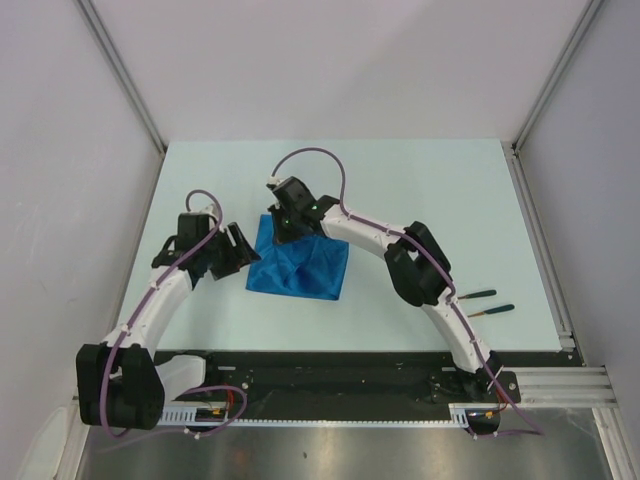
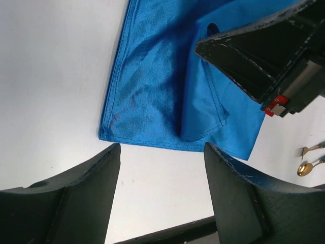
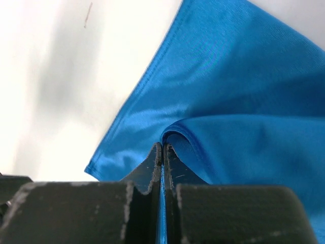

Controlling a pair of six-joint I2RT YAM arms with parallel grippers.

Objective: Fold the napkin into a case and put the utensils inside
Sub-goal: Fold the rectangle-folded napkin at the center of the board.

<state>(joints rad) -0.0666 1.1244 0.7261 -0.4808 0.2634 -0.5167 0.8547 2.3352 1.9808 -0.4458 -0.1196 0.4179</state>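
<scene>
The blue napkin (image 1: 300,266) lies partly folded on the table, between the two arms. My right gripper (image 1: 289,228) is shut on a fold of the napkin (image 3: 228,101) near its far left corner and holds that edge lifted. My left gripper (image 1: 238,252) is open and empty, just left of the napkin's left edge (image 2: 152,91), with bare table between its fingers (image 2: 244,193). The fork (image 1: 478,295) and spoon (image 1: 492,310) lie side by side at the right, beside the right arm. They also show in the left wrist view, fork (image 2: 311,149) and spoon (image 2: 309,166).
The pale table (image 1: 420,190) is bounded by metal frame rails at the left and right and by white walls. A black base rail (image 1: 340,375) runs along the near edge, where both arm bases stand.
</scene>
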